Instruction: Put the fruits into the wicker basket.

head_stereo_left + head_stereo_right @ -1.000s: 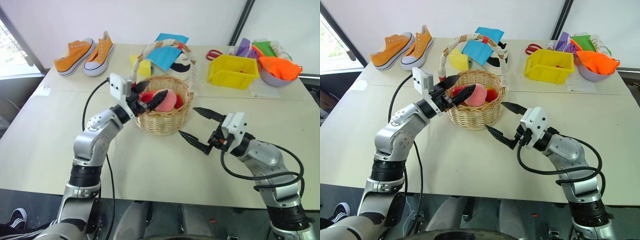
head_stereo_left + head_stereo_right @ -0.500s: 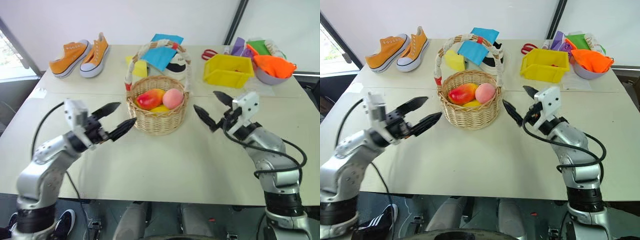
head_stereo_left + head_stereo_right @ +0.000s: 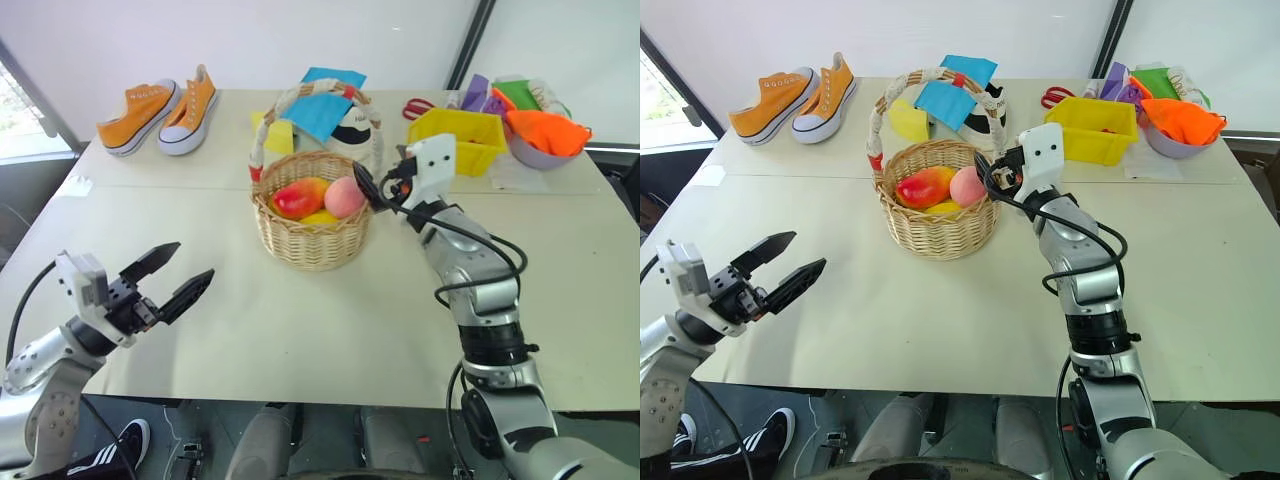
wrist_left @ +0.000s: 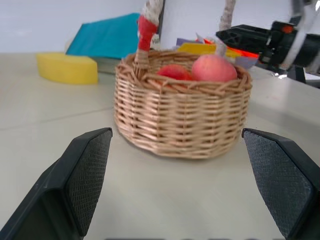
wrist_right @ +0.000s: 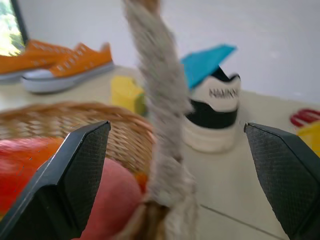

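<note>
A: Sitting in the wicker basket (image 3: 315,228) mid-desk already: peach (image 3: 346,197) and mango (image 3: 302,197), touching, something yellow under them.

B: Grippers?

A: Right gripper (image 3: 992,178) at the basket's handle (image 5: 160,95), fingers (image 5: 82,170) apart either side, not clamped. Probably lining up to grab it. Left gripper (image 3: 168,279) well apart from the basket, low over the desk (image 3: 300,320), fingers spread, empty.

B: Other containers?

A: Yellow bin (image 3: 455,142), contents unclear. Bowl (image 3: 545,155) holds orange cloth (image 3: 555,132). Orange sneakers (image 3: 160,105) far corner.

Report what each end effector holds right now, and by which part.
Nothing is held. The left end effector is open over bare table. The right end effector is open with the basket handle between its fingers, not clamped.
</note>
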Motion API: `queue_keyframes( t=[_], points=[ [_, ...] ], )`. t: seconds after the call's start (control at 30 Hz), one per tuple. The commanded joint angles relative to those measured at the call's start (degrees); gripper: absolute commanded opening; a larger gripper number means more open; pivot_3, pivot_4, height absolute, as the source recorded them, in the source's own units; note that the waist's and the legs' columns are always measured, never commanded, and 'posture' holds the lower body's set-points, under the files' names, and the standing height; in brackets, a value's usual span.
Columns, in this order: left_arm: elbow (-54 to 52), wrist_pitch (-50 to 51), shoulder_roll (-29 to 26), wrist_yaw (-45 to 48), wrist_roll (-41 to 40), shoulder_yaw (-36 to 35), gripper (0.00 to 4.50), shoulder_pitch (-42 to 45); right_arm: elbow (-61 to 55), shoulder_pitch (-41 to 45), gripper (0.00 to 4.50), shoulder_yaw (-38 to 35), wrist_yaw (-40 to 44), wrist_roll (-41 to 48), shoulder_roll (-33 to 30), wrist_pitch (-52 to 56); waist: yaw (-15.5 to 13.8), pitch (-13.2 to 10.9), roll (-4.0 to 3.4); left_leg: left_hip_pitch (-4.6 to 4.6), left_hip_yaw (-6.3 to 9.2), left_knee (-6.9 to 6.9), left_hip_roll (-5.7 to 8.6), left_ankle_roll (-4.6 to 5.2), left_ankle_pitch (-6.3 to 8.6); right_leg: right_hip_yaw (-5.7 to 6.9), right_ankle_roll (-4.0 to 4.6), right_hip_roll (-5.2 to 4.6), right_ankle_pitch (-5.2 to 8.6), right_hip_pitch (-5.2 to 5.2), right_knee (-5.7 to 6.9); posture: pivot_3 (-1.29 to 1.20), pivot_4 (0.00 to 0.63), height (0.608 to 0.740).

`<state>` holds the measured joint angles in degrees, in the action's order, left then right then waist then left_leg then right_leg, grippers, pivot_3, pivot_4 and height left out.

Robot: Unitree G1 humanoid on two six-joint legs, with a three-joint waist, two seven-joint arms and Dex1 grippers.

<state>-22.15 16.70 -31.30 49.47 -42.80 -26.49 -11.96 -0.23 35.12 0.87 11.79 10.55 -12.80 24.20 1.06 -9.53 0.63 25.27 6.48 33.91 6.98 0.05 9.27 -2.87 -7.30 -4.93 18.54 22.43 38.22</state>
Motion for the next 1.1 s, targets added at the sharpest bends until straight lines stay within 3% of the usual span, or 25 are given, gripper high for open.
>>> queue_keyframes(
  t=[0.03, 0.13, 0.37, 0.63, 0.93, 1.1],
  points=[
    [-2.00, -2.06, 0.34, -0.68, -0.89, -2.41, 4.45, -0.49, 1.96, 4.07, 4.50, -0.85, -0.26, -1.14, 0.69, -3.83, 0.07, -0.01, -0.01, 0.00, 0.00, 0.00, 0.00, 0.00, -0.01, 0.00, 0.00, 0.00, 0.00, 0.00, 0.00, 0.00, 0.150, 0.740],
    [-2.68, -2.38, 0.85, -1.59, -1.23, -1.85, 4.50, -0.63, 3.89, 5.21, 3.63, -1.73, -0.66, -1.48, 0.79, -4.84, 0.00, -0.01, -0.01, 0.00, 0.00, 0.00, 0.00, 0.06, -0.04, -0.01, 0.00, 0.00, 0.00, 0.00, 0.00, 0.00, 0.150, 0.740],
    [-2.43, -2.51, 1.28, -2.52, -0.99, -0.36, 4.50, 0.59, 3.14, 4.18, 0.02, -2.18, 0.41, -0.72, 0.78, -4.75, -0.06, -0.01, -0.01, 0.00, 0.00, 0.00, 0.00, 0.07, -0.05, -0.01, 0.00, 0.01, 0.00, -0.01, -0.01, 0.00, 0.150, 0.740],
    [-0.64, -0.33, 2.65, -4.63, -1.39, 3.87, 4.50, 6.72, -1.25, 1.86, 0.02, -6.42, 1.17, 0.34, -2.83, -4.06, -0.50, -0.01, -0.02, 0.00, 0.00, 0.00, 0.00, 0.07, -0.05, 0.00, -0.01, 0.01, -0.01, -0.01, -0.01, 0.00, 0.150, 0.740],
    [6.61, 1.76, 7.59, -5.61, 5.37, 19.87, 4.50, 23.39, -6.29, -8.98, 0.02, -26.40, 1.34, 3.54, -18.81, -1.82, -1.73, -0.02, -0.04, 0.05, -0.01, 0.02, 0.08, 0.14, -0.06, 0.02, -0.03, -0.06, -0.01, -0.08, -0.11, 0.00, 0.150, 0.740],
    [11.35, 1.22, 10.52, -3.78, 6.29, 23.05, 4.50, 28.89, -8.33, -14.10, 0.02, -31.49, 0.91, 3.73, -21.73, -1.42, -0.08, -0.01, -0.09, 0.09, -0.14, -0.03, 0.03, 0.17, -0.08, -0.03, -0.04, -0.02, -0.01, -0.15, 0.01, 0.00, 0.150, 0.740]
  ],
)
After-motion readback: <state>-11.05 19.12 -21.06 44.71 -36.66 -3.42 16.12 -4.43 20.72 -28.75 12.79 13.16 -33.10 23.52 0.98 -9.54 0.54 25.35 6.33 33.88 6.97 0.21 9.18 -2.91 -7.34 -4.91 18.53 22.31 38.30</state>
